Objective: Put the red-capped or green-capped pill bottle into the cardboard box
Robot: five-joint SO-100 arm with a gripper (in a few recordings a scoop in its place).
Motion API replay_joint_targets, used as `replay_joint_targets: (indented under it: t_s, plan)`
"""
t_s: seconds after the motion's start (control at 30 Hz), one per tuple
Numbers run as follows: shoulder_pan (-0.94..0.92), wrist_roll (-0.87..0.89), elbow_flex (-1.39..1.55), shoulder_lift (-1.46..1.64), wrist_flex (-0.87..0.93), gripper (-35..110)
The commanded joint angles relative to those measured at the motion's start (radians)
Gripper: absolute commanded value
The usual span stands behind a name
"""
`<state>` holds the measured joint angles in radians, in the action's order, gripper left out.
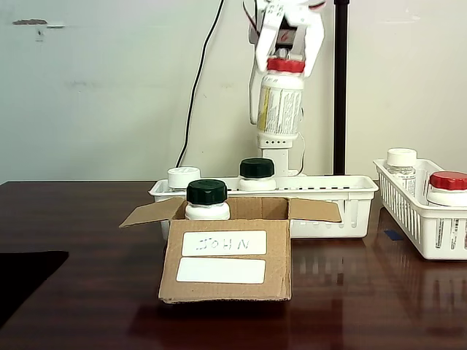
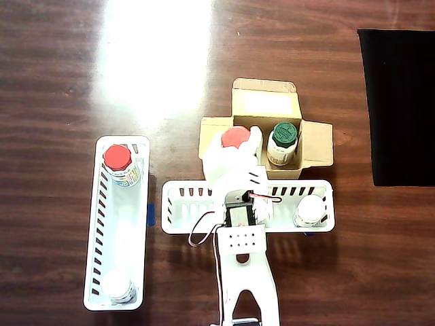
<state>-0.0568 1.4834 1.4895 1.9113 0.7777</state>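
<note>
Now | pincer [image 1: 290,57] grips pill bottle [image 1: 280,102] | red ribbed cap, pale label

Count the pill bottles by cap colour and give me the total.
Red-capped bottles: 2
Green-capped bottles: 2
White-capped bottles: 2
Total: 6 bottles
</note>
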Motion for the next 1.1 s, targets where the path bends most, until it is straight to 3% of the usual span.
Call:
replay_joint_targets:
  t_s: [0.0, 0.77, 0.87, 1.07]
  plan:
    - [-0.048, 0.029, 0.035, -0.009, -0.135, 1]
    - [-0.114, 0.092, 0.078, -0.321, -0.505, 2]
    - [-0.109, 0.095, 0.114, -0.324, -0.534, 13]
    - [-0.095, 0.087, 0.184, -0.331, -0.601, 49]
